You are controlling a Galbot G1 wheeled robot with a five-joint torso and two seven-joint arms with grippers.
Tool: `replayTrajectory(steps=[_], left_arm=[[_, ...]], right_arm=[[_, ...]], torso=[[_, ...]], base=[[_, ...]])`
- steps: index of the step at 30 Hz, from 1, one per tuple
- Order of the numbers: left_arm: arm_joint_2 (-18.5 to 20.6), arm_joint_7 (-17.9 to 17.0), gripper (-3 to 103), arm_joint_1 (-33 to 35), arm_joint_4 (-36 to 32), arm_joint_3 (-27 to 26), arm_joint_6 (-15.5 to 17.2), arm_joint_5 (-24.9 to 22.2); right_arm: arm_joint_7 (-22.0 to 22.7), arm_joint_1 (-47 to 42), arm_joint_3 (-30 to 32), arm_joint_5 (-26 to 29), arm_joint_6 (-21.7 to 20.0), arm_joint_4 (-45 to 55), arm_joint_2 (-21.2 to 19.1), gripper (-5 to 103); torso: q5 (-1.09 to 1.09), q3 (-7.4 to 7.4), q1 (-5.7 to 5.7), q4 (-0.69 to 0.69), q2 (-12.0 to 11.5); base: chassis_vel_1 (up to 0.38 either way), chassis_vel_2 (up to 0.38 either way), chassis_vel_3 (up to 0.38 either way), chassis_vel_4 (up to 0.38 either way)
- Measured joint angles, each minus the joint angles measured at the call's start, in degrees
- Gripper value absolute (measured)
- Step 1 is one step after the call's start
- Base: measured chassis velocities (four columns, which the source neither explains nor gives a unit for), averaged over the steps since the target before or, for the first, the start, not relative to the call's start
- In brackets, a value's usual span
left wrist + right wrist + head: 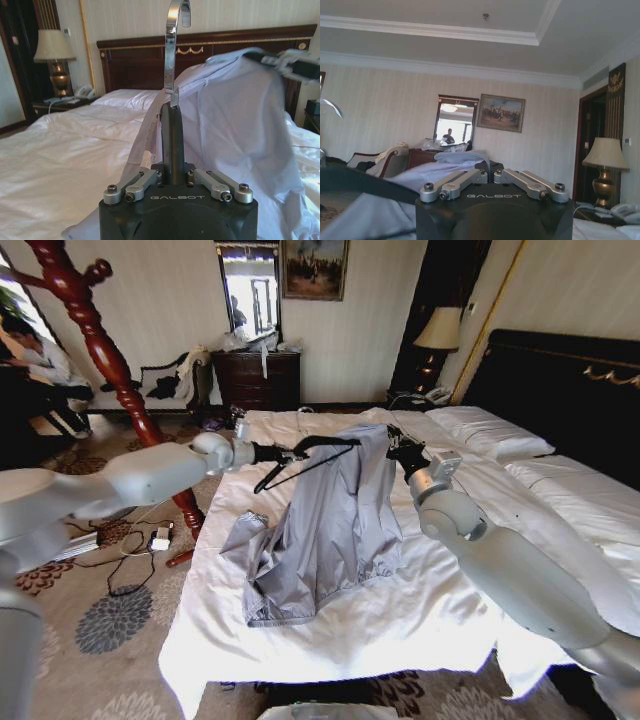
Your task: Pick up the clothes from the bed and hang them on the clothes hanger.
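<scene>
Jacket point(335, 530) lifted above the bed point(420, 610) near its foot edge, the hanger point(300, 455) still outside it: my left gripper point(283, 452) clamps the hanger's neck, my right gripper point(403, 453) pinches one shoulder, hem trailing on the duvet, hanging unfinished.

Soft daylight, wide-angle bending at edges
</scene>
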Motion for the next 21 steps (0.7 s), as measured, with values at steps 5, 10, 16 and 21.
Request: replayTrajectory(steps=[5,10,16,21], left_arm=[[-5.88,-0.69,15,-0.98,-6.27,0.61,0.24,0.18],[-10.88,-1.36,15,-0.84,-11.96,0.92,0.35,1.15],[-14.21,-2.08,15,0.21,-15.63,1.03,0.36,2.22],[-15.56,-2.88,15,1.50,-20.25,1.38,0.82,2.70]], right_arm=[[-1.50,2.30,-1.47,-3.35,0.91,-2.92,0.73,0],[-1.98,5.35,-2.48,-4.43,1.23,-3.77,1.28,0],[-2.05,7.94,-3.37,-3.30,1.04,-2.82,1.02,0],[-2.20,7.99,-3.88,-2.91,0.84,-2.41,0.49,0]], torso=[[0.00,0.00,0.00,0.01,0.00],[0.00,0.00,0.00,0.02,0.00],[0.00,0.00,0.00,0.01,0.01],[0.00,0.00,0.00,0.00,0.00]], base=[[0.000,0.000,0.000,0.000],[0.000,0.000,0.000,0.000],[0.000,0.000,0.000,0.000],[0.000,0.000,0.000,0.000]])
